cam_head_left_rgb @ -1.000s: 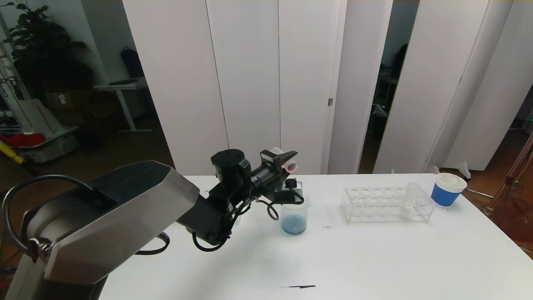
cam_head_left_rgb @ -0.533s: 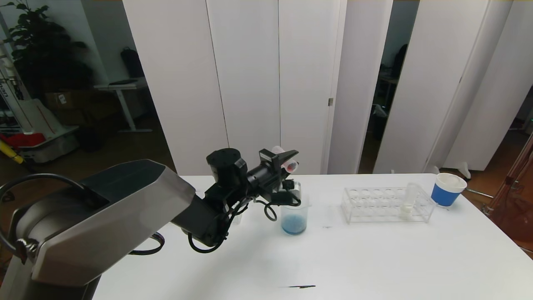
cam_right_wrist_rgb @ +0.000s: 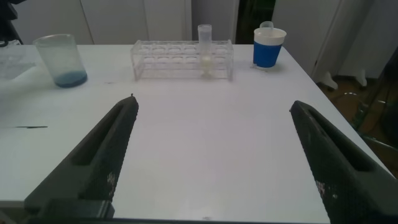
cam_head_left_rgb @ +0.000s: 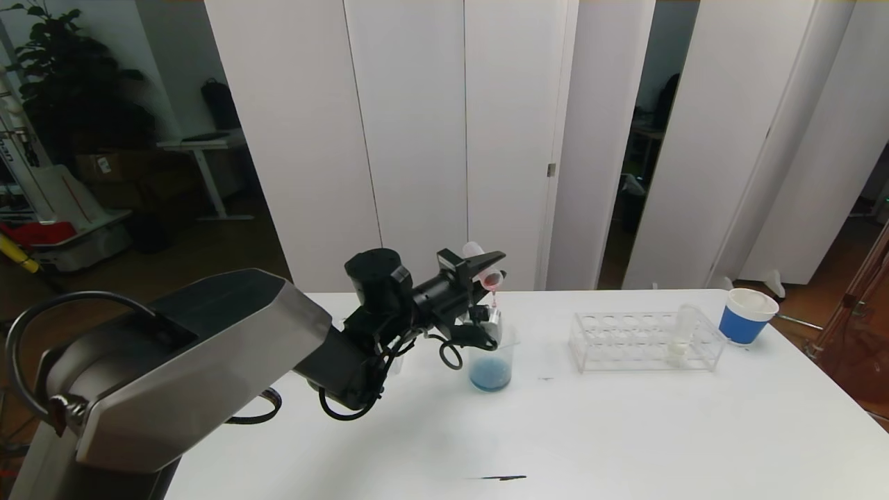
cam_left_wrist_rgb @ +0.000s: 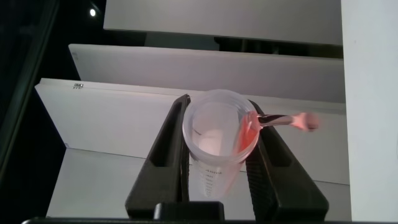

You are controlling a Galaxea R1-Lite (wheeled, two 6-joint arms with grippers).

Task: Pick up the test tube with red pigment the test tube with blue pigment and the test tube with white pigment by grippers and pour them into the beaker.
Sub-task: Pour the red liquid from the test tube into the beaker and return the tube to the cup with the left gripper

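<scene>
The left gripper (cam_head_left_rgb: pixel 486 266) is clamped on a slim clear test tube with red pigment (cam_head_left_rgb: pixel 481 264), holding it tipped well over with its mouth lower than its rounded end, directly above the small clear cylindrical beaker (cam_head_left_rgb: pixel 491 362). That tilt is what the pour needs: a thin red thread falls from the tube's lip toward the beaker, which stands toward the far edge of the white table (cam_head_left_rgb: pixel 625 430), left of its middle, and already has blue pigment lying in its bottom. In the left wrist view the black fingers (cam_left_wrist_rgb: pixel 165 146) flank the tube (cam_left_wrist_rgb: pixel 217 134) on both sides, with red streaking its inner wall.

The clear plastic tube rack (cam_head_left_rgb: pixel 646 340) sits near the far edge toward the table's right corner, with the slim clear tube holding cream-white pigment (cam_head_left_rgb: pixel 682 333) upright in it, waiting its turn. A white paper cup with a blue band (cam_head_left_rgb: pixel 746 316) stands just beyond the rack, at the far right corner.

The right gripper (cam_right_wrist_rgb: pixel 217 162) shows only in its own wrist view, jaws wide apart and empty, low over the table's near side. A test tube with blue pigment cannot be made out anywhere. The arm's cabling hides part of the beaker's rim, so where the stream lands is hard to tell.
</scene>
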